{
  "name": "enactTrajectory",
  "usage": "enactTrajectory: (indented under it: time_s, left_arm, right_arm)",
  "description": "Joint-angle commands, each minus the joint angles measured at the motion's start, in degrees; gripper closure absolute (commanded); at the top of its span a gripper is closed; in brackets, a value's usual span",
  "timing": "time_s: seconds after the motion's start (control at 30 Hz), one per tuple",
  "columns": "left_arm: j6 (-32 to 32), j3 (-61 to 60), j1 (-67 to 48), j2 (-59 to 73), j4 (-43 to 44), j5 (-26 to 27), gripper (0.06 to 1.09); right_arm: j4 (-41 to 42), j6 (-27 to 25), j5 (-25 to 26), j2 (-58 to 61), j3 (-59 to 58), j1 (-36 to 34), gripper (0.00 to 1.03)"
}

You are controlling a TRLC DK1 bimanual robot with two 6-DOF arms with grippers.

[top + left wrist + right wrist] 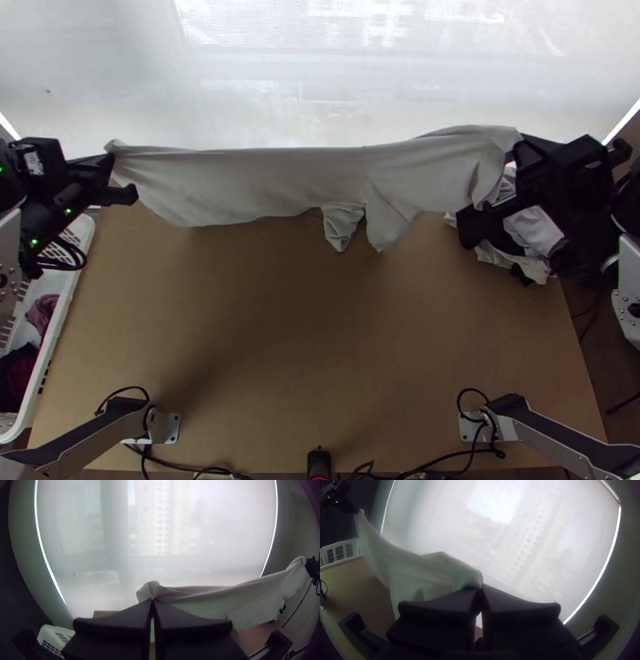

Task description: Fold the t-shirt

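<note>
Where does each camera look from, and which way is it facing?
Top view: fixed high over the table's near edge, looking steeply down; both arms show.
Left wrist view: on the left arm's wrist, facing the bright window; left gripper at the bottom edge, right gripper farther off.
Right wrist view: on the right arm's wrist, also facing the window; its own gripper at the bottom edge, the left one farther off.
Shared by both wrist views: the t-shirt held between the grippers.

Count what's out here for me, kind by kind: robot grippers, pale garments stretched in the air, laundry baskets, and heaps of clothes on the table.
Grippers: 2 (left gripper, right gripper)
Stretched t-shirt: 1
Laundry basket: 1
Clothes heap: 1
Total: 5
</note>
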Motion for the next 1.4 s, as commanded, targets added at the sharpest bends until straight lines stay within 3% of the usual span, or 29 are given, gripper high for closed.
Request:
enactTrajectory:
  time_s: [0.0, 0.27, 0.47, 0.8, 0.97, 1.1, 1.37]
  left_arm:
    - [1.00, 8.41, 1.66, -1.69, 2.60, -2.04, 1.05]
    - [5.05, 11.84, 3.51, -5.11, 9.98, -4.06, 1.05]
    - [7.15, 17.03, 3.42, -6.43, 16.13, -7.40, 1.05]
    - [14.36, 28.45, 3.42, -6.87, 18.24, -7.66, 1.05]
    - [16.30, 29.16, 3.42, -8.45, 17.63, -7.40, 1.05]
    - [15.59, 26.87, 3.42, -9.51, 11.74, -6.34, 1.05]
    - [12.60, 10.52, 0.78, -11.00, -0.13, 1.13, 1.05]
  right_arm:
    - [5.11, -0.24, 2.62, -2.11, 4.70, -0.06, 1.00]
    - [11.70, -3.76, 4.02, -5.27, 7.16, 0.38, 1.00]
    - [16.98, -9.38, 3.94, -8.52, 7.78, 1.26, 1.00]
    - [20.14, -19.05, 2.18, -10.54, 17.36, 2.14, 1.00]
    - [17.77, -18.79, 2.00, -11.77, 19.55, 2.05, 1.00]
    - [13.99, -15.97, 2.09, -14.94, 18.24, -0.49, 1.00]
    - [10.65, -10.09, 2.18, -20.39, 2.77, -1.81, 1.00]
